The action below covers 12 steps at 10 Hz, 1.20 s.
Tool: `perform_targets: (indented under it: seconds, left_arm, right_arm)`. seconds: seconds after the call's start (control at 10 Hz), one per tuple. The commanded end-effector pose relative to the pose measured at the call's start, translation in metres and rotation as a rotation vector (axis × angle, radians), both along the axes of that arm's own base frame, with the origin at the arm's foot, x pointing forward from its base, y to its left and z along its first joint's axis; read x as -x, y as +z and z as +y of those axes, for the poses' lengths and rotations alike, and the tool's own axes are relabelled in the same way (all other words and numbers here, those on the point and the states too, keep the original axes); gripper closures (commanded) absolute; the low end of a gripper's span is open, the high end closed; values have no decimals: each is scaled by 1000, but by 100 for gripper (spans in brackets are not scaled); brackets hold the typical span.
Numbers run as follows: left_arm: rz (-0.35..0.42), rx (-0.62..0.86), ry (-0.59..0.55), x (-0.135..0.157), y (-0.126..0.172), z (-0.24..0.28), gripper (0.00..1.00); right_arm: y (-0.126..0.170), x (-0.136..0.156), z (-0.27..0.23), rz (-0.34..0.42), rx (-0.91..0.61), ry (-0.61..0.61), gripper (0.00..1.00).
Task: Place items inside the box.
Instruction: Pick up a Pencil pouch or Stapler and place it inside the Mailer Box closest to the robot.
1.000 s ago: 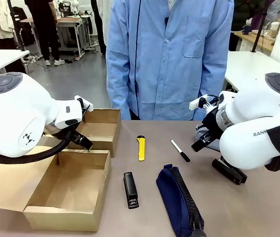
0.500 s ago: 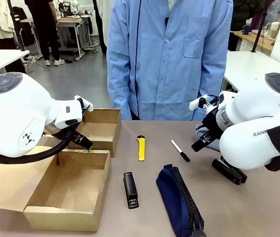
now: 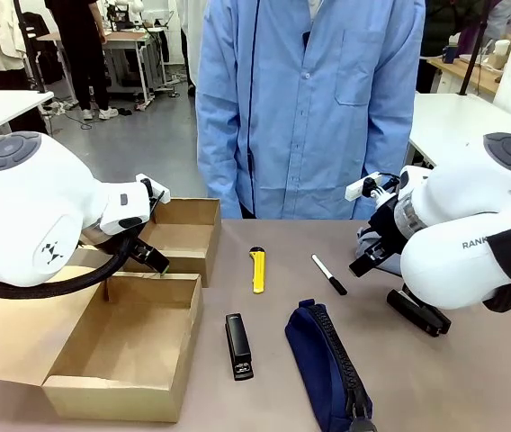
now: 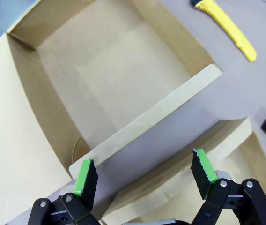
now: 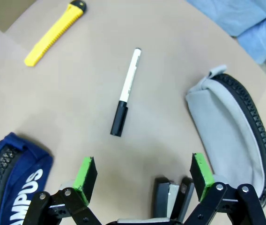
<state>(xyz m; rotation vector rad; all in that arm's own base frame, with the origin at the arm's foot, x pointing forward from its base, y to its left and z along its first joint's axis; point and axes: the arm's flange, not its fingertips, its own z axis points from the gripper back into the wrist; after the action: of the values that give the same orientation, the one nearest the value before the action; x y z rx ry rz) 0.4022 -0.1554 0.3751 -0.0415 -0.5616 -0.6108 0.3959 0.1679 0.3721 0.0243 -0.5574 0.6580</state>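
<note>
Nothing on the desk (image 3: 471,378) has shifted in the last second; only the person's coat (image 3: 309,99) has swayed a little, and both arms hang as they did.

At the left, the left pincer (image 4: 144,176) stands released, jaws wide, above a cardboard wall of the open box (image 3: 129,342). No item shows inside the box. To its right, all apart from one another on the desk, lie the stapler (image 3: 238,346), the knife (image 3: 257,270), the pouch (image 3: 327,364) and the marker (image 3: 329,274). At the far right the right pincer (image 5: 142,180) is also released and holds nothing; the marker (image 5: 126,93) lies just ahead of it.

The task looks barely begun, and the marker seems the likely first pick. To do it well:
- turn the wrist so the jaws cross the barrel, not run along it
- come down near the barrel's middle, so it does not tip
- close gently — a slim round pen may roll off the pads
- lift clear of the pouch before crossing to the box, minding the left arm there
</note>
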Motion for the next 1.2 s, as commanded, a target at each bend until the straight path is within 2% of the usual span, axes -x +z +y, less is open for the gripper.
perform_targets:
  seconds: [0.0, 0.1, 0.2, 0.4, 0.5, 0.6, 0.8, 0.9, 1.0, 1.1]
  left_arm:
    - [11, 98, -34, 23, 41, 5, 0]
    - [48, 126, 26, 42, 74, 6, 0]
    - [115, 136, 186, 64, 108, 10, 0]
    - [198, 314, 102, 104, 154, 45, 0]
    - [228, 471, 29, 122, 169, 81, 0]
    - [226, 655, 62, 131, 177, 135, 0]
    - [185, 1017, 230, 143, 164, 241, 0]
    - [173, 1210, 247, 148, 141, 287, 0]
    - [163, 1341, 288, 154, 118, 311, 0]
    - [176, 1403, 362, 155, 90, 318, 0]
  right_arm:
    - [45, 11, 2, 47, -6, -91, 0]
    - [69, 22, -3, 69, -32, -126, 0]
    - [107, 48, -15, 100, -92, -144, 0]
    - [165, 93, -65, 168, -360, -187, 0]
    - [181, 113, -106, 168, -522, -235, 0]
    - [188, 122, -165, 213, -752, -307, 0]
    - [167, 126, -256, 311, -1060, -415, 0]
    - [144, 125, -296, 336, -1153, -414, 0]
    - [123, 124, -324, 357, -1233, -443, 0]
    - [105, 125, -349, 352, -1343, -487, 0]
